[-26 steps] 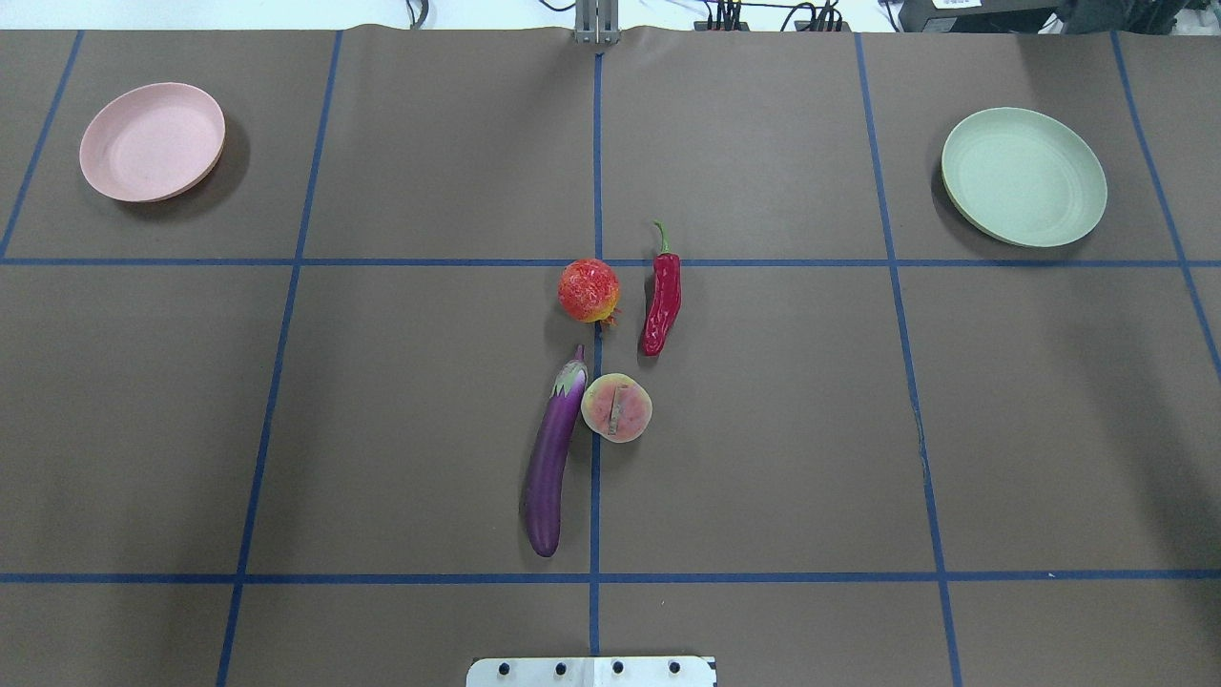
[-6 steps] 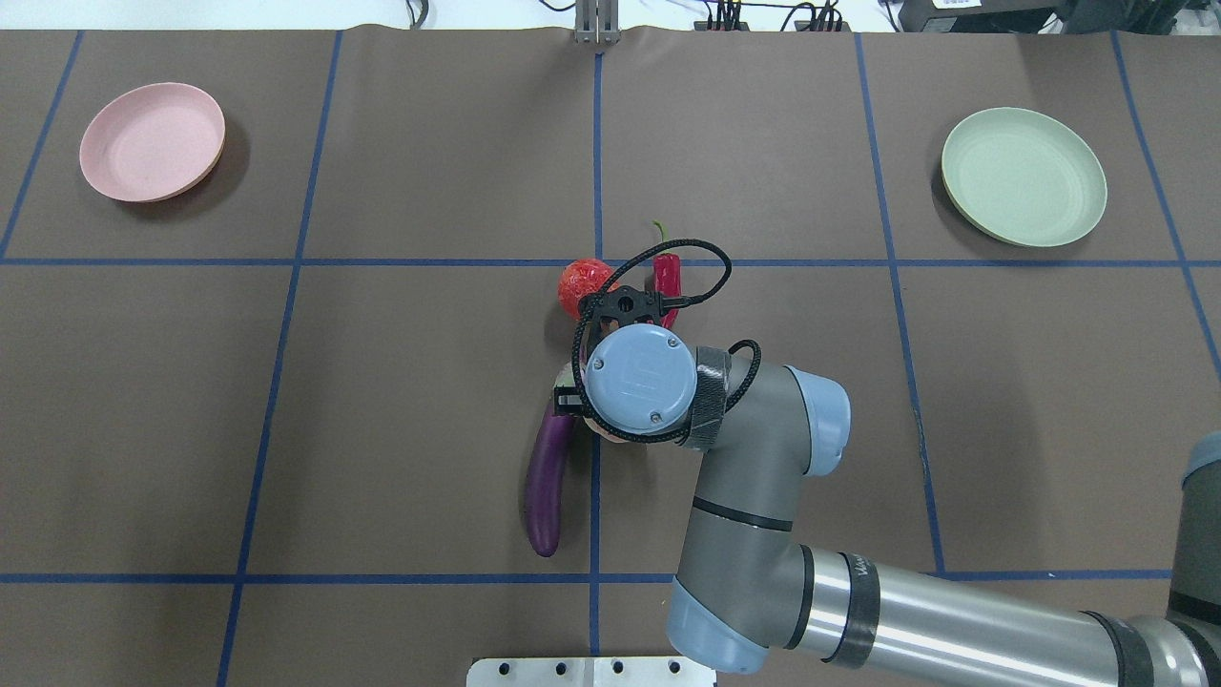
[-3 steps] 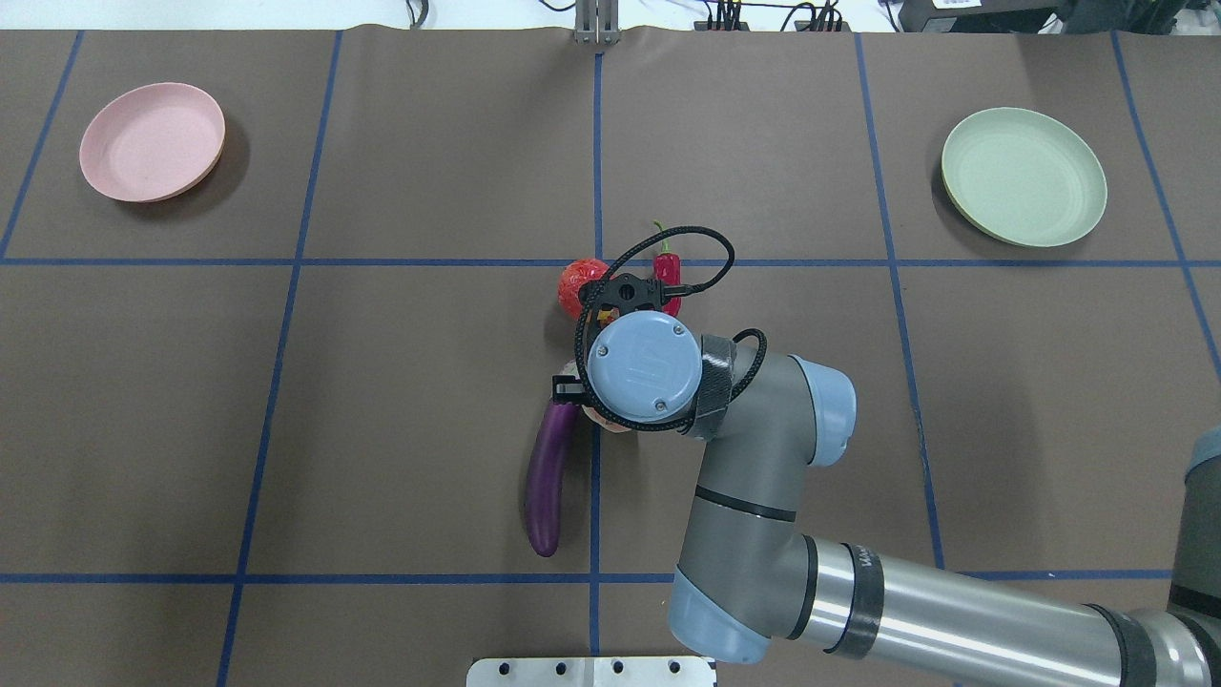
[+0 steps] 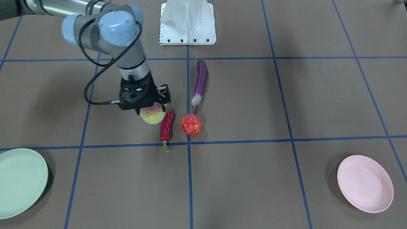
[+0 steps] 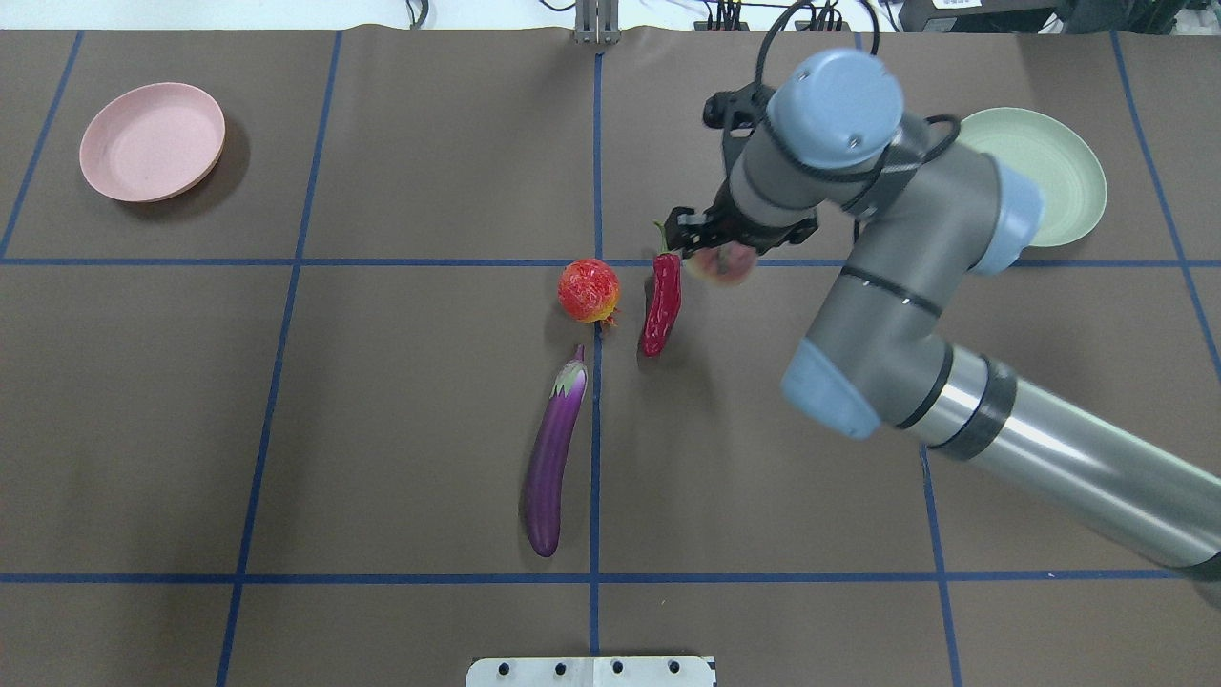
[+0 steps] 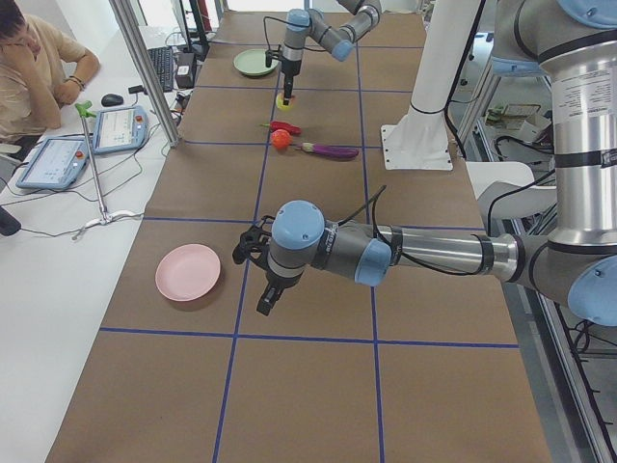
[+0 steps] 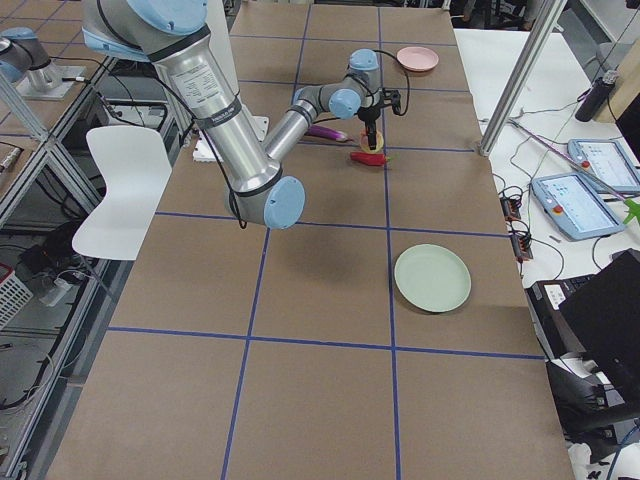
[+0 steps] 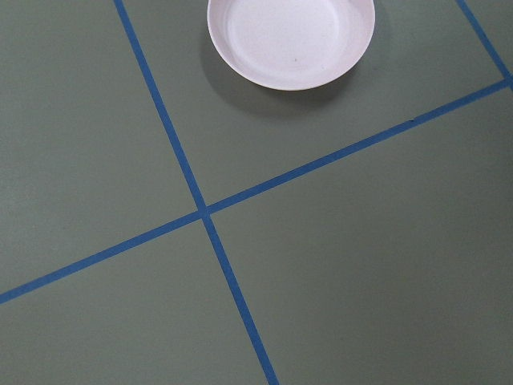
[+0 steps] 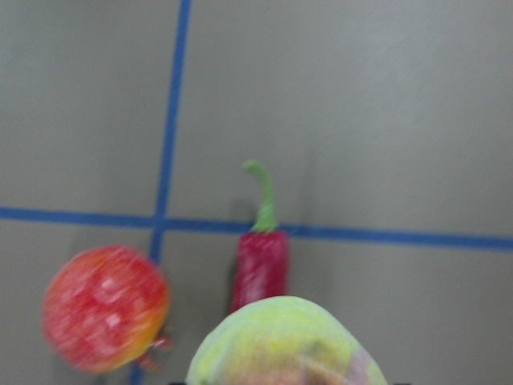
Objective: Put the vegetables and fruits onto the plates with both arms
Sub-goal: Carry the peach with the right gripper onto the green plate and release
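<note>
Right gripper (image 4: 152,108) is clamped round the peach (image 4: 153,117), fingers on either side of it, with the yellow-green underside bulging out below; in the overhead view the fruit hangs just right of the chili's stem end, a little above the middle of the frame; from the side views it looks to be held off the table (image 5: 382,429) rather than resting on it.

A second ago that same gripper was low over the peach where it lay against the cap of the eggplant (image 5: 553,458), below centre; now the peach is gone from there and has travelled up and to the right, past the chili (image 5: 661,303); so the pick has come off and the carry is under way, I'd say.

Nothing else has been nudged: the eggplant, the chili and the bumpy red-orange fruit (image 5: 589,289) lie as they did, all still waiting on the table.

At upper right the mint green plate (image 5: 1068,162) has nothing on it, its near edge hidden by the right arm (image 5: 906,286); that looks the likely landing spot; the pink plate (image 5: 153,141) at upper left is bare too.

Left gripper (image 6: 264,301) hovers near the pink plate in the side view; whether it is parted or closed I cannot tell.
</note>
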Tool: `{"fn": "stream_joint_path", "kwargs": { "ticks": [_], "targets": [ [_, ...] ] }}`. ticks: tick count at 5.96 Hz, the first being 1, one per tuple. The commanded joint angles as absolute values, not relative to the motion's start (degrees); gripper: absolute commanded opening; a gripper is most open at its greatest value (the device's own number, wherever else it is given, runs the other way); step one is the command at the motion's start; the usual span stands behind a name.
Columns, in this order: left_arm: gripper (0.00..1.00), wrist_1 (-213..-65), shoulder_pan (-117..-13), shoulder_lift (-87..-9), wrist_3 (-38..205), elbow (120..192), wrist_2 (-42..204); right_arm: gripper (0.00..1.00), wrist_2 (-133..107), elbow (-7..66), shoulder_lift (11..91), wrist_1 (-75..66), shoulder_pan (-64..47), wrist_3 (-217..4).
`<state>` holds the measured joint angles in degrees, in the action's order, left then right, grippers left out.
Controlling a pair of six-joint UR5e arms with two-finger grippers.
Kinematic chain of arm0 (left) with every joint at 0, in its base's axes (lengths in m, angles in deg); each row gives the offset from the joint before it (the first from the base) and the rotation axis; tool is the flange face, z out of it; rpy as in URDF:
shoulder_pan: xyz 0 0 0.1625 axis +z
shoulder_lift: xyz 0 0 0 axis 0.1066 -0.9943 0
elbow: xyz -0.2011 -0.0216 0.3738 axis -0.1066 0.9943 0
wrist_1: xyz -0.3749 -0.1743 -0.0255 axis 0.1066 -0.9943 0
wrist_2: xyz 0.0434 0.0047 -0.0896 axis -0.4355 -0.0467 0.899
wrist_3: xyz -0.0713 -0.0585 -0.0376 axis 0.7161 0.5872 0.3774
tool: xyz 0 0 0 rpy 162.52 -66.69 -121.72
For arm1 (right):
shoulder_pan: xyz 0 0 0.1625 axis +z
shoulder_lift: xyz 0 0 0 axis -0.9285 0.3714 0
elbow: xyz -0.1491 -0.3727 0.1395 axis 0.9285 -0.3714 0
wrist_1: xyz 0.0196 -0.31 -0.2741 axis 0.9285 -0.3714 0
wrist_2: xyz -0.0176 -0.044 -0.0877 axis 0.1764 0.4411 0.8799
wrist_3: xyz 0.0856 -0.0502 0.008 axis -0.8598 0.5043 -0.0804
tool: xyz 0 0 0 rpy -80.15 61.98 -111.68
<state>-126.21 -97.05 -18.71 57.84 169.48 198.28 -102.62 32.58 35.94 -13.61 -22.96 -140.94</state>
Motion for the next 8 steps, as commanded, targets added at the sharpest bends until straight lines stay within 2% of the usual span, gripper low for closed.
{"fn": "stream_joint_path", "kwargs": {
  "ticks": [1,2,4,5,6,7,8],
  "targets": [
    [1.00,-126.2,-97.0,-18.7,57.8,169.5,198.3,0.00,-110.5,26.2,40.7,-13.3,-8.2,-115.7],
    [1.00,-126.3,-97.0,-18.7,57.8,169.5,198.4,0.00,-113.5,20.8,42.3,-11.8,-2.9,-106.5],
    [1.00,-126.3,-97.0,-18.7,57.8,169.5,198.4,0.00,-123.7,1.8,44.9,12.4,3.7,-99.9],
    [1.00,-126.3,-97.0,-18.7,57.8,169.5,198.4,0.22,-123.8,0.6,44.9,13.7,3.7,-100.2],
    [1.00,-126.3,-97.0,-18.7,57.8,169.5,198.5,0.99,-123.8,0.7,45.0,13.8,3.7,-101.0],
    [1.00,-126.3,-96.9,-18.7,57.8,169.5,198.5,1.00,-123.8,1.6,44.2,13.9,3.3,-109.3],
    [1.00,-126.3,-96.9,-18.7,57.8,169.5,199.0,1.00,-123.5,6.4,43.9,13.9,-0.1,-119.5]
  ]
}}
